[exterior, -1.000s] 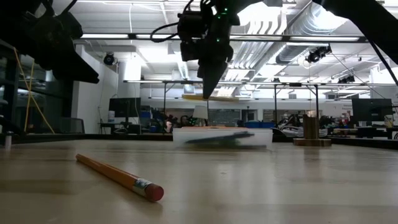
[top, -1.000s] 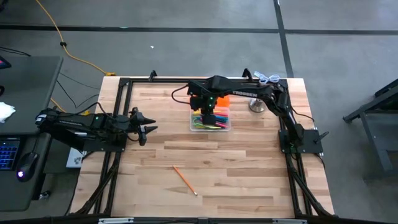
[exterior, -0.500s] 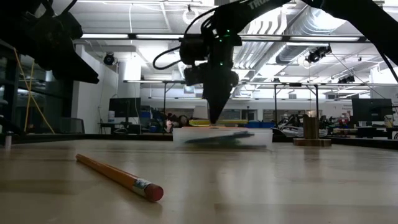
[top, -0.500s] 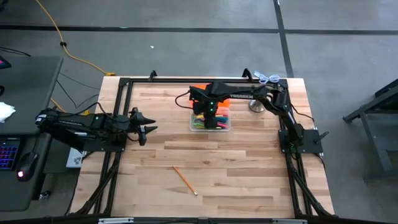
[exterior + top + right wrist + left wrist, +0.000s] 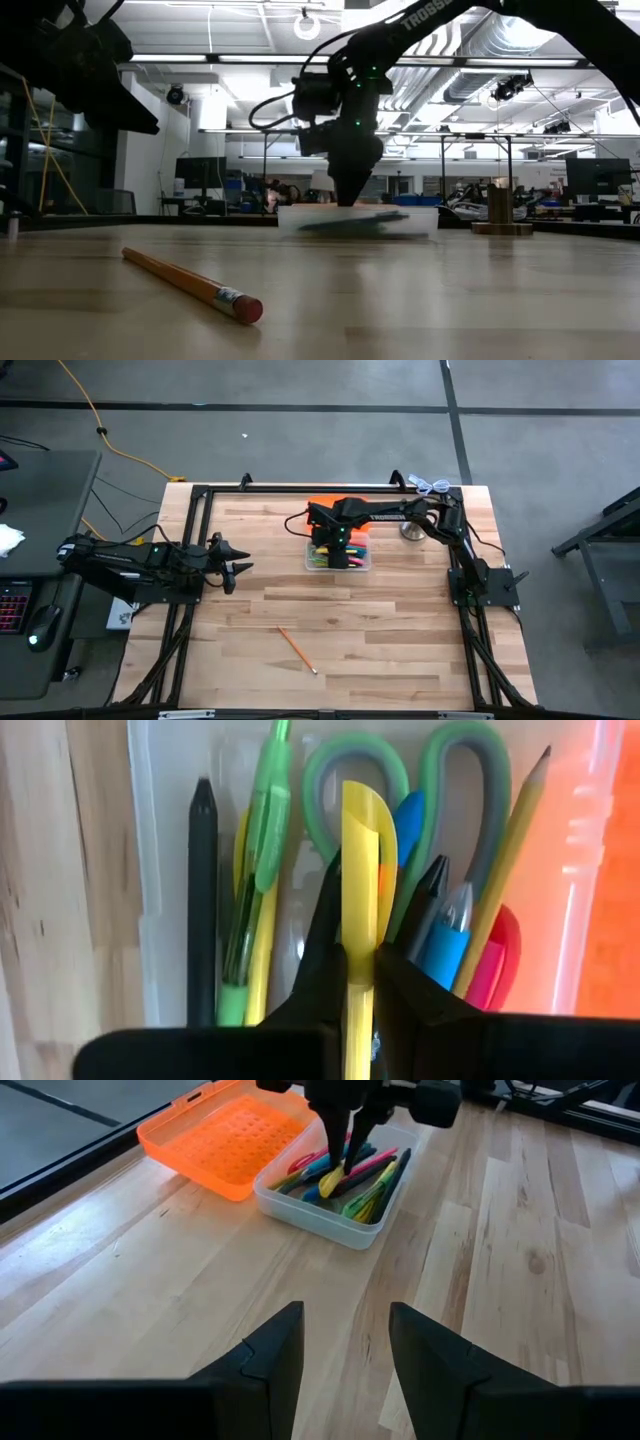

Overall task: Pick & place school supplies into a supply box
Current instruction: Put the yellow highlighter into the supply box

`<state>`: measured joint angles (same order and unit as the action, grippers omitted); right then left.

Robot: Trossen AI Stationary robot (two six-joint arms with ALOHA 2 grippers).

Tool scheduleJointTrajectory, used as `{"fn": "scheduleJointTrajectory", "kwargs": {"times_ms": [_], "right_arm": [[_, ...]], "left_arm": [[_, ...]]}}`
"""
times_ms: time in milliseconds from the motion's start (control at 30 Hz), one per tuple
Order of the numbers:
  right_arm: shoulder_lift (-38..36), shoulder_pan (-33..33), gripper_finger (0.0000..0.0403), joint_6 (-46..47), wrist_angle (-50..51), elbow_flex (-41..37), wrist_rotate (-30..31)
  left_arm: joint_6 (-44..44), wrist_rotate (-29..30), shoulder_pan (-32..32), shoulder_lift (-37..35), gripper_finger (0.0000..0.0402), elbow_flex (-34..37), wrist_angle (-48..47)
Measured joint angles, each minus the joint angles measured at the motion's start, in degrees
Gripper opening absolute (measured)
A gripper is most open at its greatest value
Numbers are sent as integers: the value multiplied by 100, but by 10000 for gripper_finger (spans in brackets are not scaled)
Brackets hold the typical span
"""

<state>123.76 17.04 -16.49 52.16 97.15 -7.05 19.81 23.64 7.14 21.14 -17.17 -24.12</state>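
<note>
A: From above, the right pincer [image 5: 341, 550] sits low over the supply box [image 5: 338, 564], but the arm covers part of what it carries. Can you tell from elsewhere?

B: Yes. Its own wrist view shows the fingers [image 5: 325, 955] pinching a yellow pen [image 5: 362, 870], held right over the box's contents: green-handled scissors [image 5: 420, 780], a black pen [image 5: 202, 890], a green pen [image 5: 258, 850], a wooden pencil [image 5: 510, 850], and blue and pink ones packed beside them.

A: And the orange lid [image 5: 335, 503]?

B: From above only a strip of it shows behind the arm. The left wrist view shows it whole [image 5: 225, 1142], lying flat on the surface [image 5: 520, 1250], touching the box's far side [image 5: 335, 1220].

A: The left pincer [image 5: 238, 563]?

B: Waiting at the left edge of the surface, well apart from the box, its fingers [image 5: 270, 1355] spread with nothing between them.

A: Anything left out?

B: One orange pencil [image 5: 297, 650] lies loose near the front. The low view shows its pink eraser end [image 5: 246, 308], which the view from above does not. A silver metal object [image 5: 411, 531] stands just beside the box on the right.
</note>
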Motion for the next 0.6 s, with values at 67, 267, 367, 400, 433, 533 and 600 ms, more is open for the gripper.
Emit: {"fn": "scheduleJointTrajectory", "kwargs": {"times_ms": [67, 267, 367, 400, 433, 533, 600], "right_arm": [[-7, -2, 17, 58, -117, -37, -5], [-7, 33, 34, 122, -154, -47, -12], [-7, 56, 47, 150, -146, -56, -9], [-7, 60, 52, 173, -141, -57, -5], [-7, 64, 57, 203, -138, -57, 0], [-7, 66, 71, 212, -131, -57, 2], [-7, 67, 80, 212, -110, -57, 16]], "left_arm": [[-1, 0, 1, -2, 179, 0, 2], [-2, 0, 2, -2, 179, 0, 4], [-2, -2, 1, 0, 179, 0, 4], [-1, 0, 1, -1, 179, 0, 4], [-2, -1, 2, -2, 179, 0, 4], [-2, 0, 0, -2, 179, 0, 4], [0, -1, 0, -2, 179, 0, 3]]}}
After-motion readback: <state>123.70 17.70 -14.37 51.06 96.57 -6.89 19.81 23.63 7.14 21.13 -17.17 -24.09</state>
